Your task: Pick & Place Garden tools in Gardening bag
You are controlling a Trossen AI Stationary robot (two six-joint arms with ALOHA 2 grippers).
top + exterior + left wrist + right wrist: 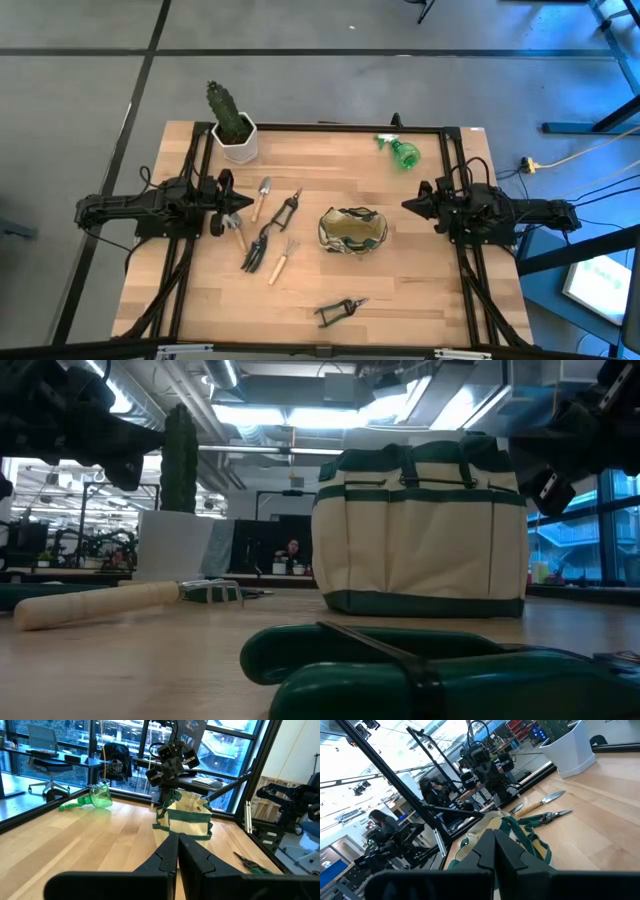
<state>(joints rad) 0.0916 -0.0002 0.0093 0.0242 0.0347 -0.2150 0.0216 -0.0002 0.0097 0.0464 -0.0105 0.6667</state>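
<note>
Both grippers, left point(240, 197) and right point(408, 206), pressed together and empty (tools untouched), so I spread left's fingers wide before dropping squarely over the trowel point(262, 196) handle beside it.

Two matte black arms, boxy and angular, one at each side of the desk point(400, 300).
The left arm point(130, 212) and right arm point(520, 213) are built of dark blocky segments with black cables looped over the joints; each narrows to a wedge-shaped pair of fingers, left gripper point(177, 851) and right gripper point(493, 847), in plain black without visible markings.
</note>
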